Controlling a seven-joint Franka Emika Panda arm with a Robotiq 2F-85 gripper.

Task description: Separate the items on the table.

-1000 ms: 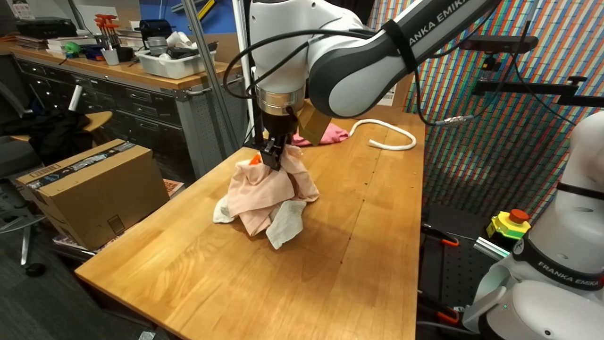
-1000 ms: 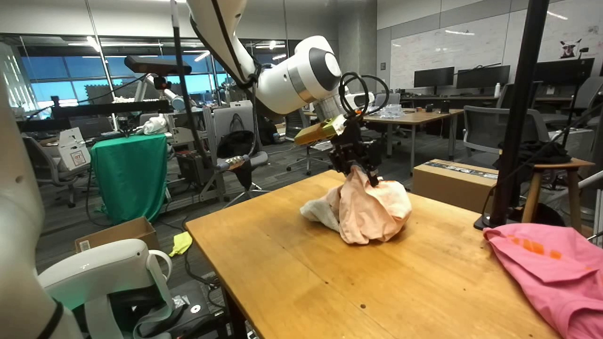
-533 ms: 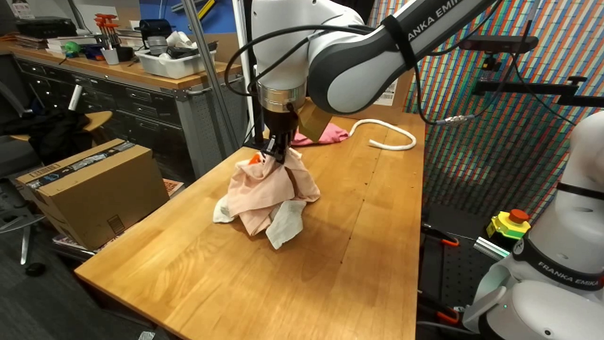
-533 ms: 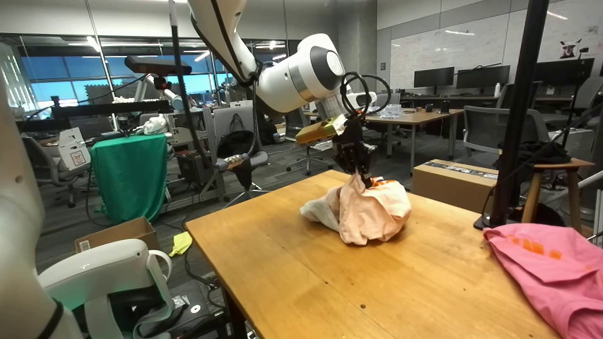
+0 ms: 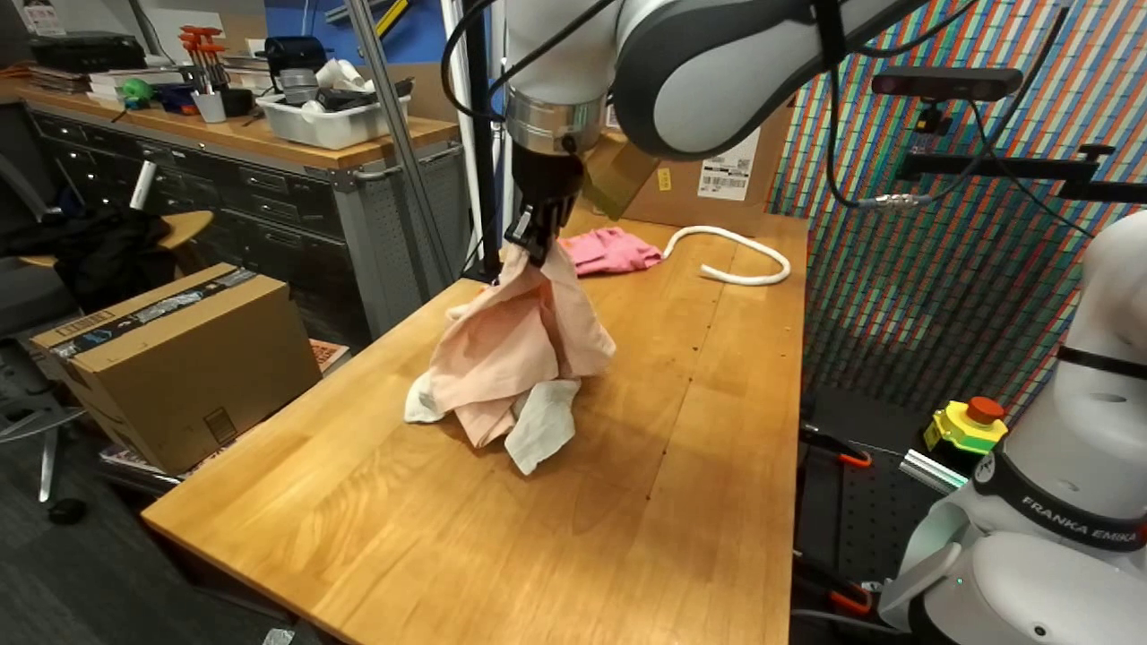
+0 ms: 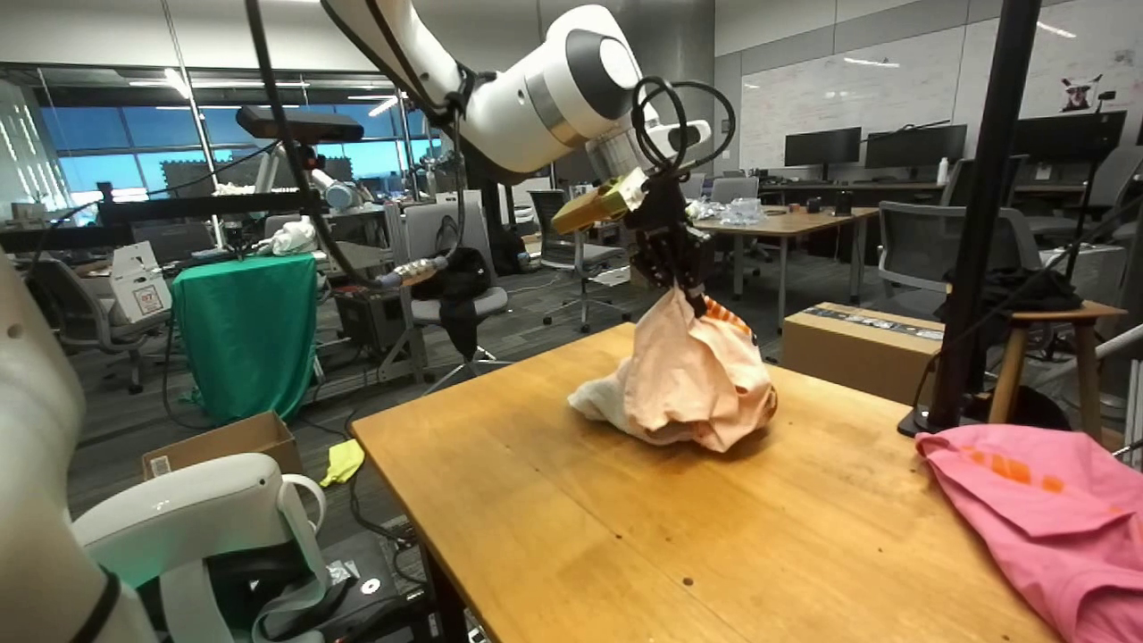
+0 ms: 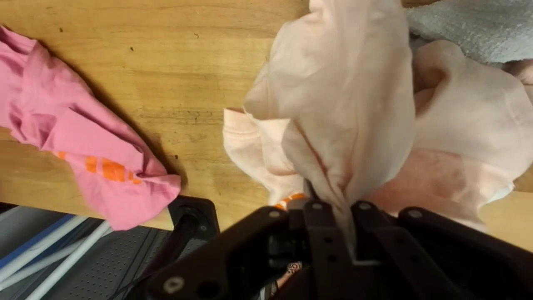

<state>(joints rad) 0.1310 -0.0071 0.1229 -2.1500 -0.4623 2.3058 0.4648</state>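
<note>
A peach cloth (image 5: 506, 349) pinched at its top, with pale towelling (image 5: 544, 425) showing beneath

A gathered fold of the peach cloth is clamped by the gripper (image 7: 339, 208); in the wrist view the fabric is seen running in between the fingers. The hold is judged to be taken at the top so that the folds can be drawn clear of the towelling, by which the task would be served. In both exterior views the peach cloth is tented from that grip down towards the table (image 5: 627, 546); whether its whole lower edge is touching cannot be told. Pale towelling is shown poking out from under it, laid on the table. It may be dragged along by a caught fold, so a clear lift is probably called for before any sideways carry.

Well apart from the peach cloth, a pink cloth (image 6: 1054, 527) is laid; by that gap it can be judged already separated. A white rope (image 5: 748, 280) is laid in a loose curve, also well apart from the peach cloth, perhaps so that the working area is left free.

One peach cloth, one pink cloth and one white rope are counted. Two ends of towelling are seen beside the peach cloth; whether one piece or two is involved cannot be told, the middle being hidden.
</note>
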